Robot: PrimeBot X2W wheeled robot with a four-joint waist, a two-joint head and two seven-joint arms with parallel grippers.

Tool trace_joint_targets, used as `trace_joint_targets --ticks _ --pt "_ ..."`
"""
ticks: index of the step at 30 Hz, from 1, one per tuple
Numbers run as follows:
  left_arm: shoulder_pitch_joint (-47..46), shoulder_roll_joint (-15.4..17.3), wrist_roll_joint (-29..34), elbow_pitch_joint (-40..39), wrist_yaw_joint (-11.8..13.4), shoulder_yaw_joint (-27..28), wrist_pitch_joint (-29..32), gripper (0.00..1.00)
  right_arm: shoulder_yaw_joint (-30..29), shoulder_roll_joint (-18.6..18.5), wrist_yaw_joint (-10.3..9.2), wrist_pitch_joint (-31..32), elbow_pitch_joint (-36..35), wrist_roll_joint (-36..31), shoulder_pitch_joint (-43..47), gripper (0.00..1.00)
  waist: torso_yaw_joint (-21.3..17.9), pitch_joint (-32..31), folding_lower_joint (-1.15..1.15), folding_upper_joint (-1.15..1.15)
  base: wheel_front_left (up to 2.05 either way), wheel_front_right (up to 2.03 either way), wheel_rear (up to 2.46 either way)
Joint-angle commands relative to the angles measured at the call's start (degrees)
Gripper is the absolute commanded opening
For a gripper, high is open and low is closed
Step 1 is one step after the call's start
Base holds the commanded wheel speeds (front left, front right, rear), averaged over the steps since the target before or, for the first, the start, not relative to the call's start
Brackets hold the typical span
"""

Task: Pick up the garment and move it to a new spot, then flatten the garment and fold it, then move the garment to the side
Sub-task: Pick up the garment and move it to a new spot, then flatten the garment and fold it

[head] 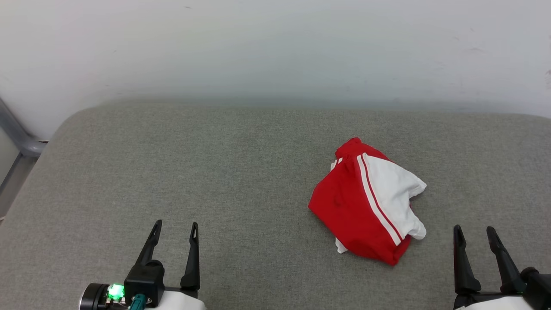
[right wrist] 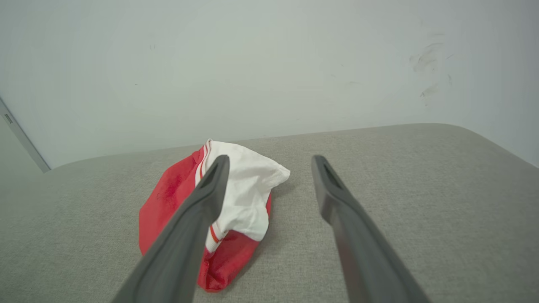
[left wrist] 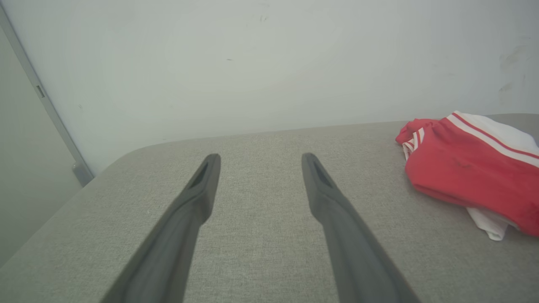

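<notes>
Our left gripper [head: 176, 223], with its two long dark fingers, sits low at the near edge of the grey woven padded surface [head: 215, 163], jaws spread wide with bare fabric between them and nothing in them. Our right gripper [head: 474, 227] sits at the near right in the same way, spread apart and empty. Neither touches the cloth.

We see the garment, a red jersey-style T-shirt with white short sleeves and red-white striped trim [head: 357, 206], lying on the right half of the surface. It is just ahead and to the left of our right gripper and well apart from our left one. It rests as a loose, rumpled bundle: the red body is doubled over and a white sleeve is draped across the top, with a scrap of white poking out below. No number or lettering shows on the faces turned to us.

We judge that the task is at its start. The shirt is neither spread flat nor squarely folded, so the pick-up, the move to a new spot, the flattening, the folding and the final shift aside all seem left to do. Our right gripper looks best placed to reach first.
</notes>
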Motion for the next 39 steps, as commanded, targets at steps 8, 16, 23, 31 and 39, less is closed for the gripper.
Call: trace_joint_targets --ticks 8,16,23,31,39 --pt "0.8 -0.6 0.9 0.6 -0.5 0.8 -0.2 1.0 0.0 0.1 -0.04 -0.1 0.4 0.4 0.2 1.0 0.1 0.1 0.0 0.0 0.0 0.0 0.0" --pt "0.9 -0.9 1.4 0.9 -0.6 1.2 -0.2 1.0 0.0 0.1 -0.04 -0.1 0.7 0.5 0.2 1.0 0.1 0.0 0.0 0.0 0.0 0.0 0.0" --pt "0.7 -1.1 1.6 1.2 -0.9 1.4 -0.2 1.0 0.1 0.1 -0.04 -0.1 0.4 -0.1 -0.3 1.0 0.1 -0.1 0.0 0.0 0.0 0.0 0.0" --pt "-0.2 -1.4 1.6 1.4 -1.1 1.4 -0.2 1.0 -3.1 0.0 -0.04 -0.1 -2.3 -4.9 -6.1 1.0 0.1 0.5 0.0 0.0 0.0 0.0 0.0" --pt "-1.7 -1.7 2.0 1.1 -1.3 0.7 -0.2 1.0 -1.3 -7.1 -0.04 -0.1 -4.6 -4.4 -17.9 1.0 0.9 2.5 0.0 0.0 0.0 0.0 0.0"
